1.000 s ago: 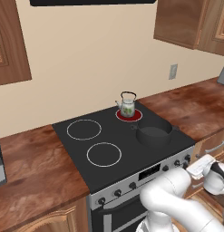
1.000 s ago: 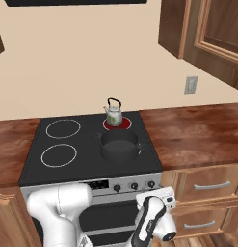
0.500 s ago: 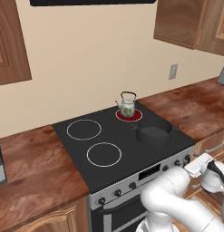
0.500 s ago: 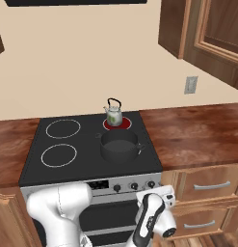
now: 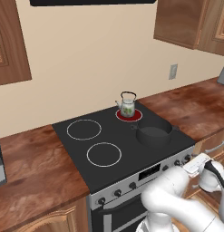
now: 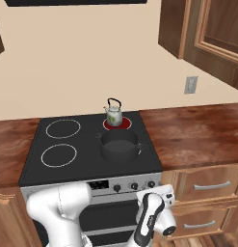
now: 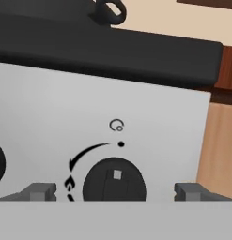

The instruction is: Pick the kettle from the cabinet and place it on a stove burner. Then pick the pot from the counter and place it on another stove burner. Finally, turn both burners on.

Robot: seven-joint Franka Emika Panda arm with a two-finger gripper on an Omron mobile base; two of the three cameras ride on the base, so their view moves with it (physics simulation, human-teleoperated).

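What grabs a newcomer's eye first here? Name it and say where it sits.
The glowing red burner at the cooktop's back right, with the leaf-print kettle standing on it. Just in front sits the dark pot on the front right burner. Low at the range front, the open gripper straddles a black knob.

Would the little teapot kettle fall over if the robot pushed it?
Probably, if pushed up high. The kettle looks taller than its base is wide, and it stands on smooth black glass, so a low push would more likely slide it. Its thin arched handle suggests it is light, so even a small nudge might move it.
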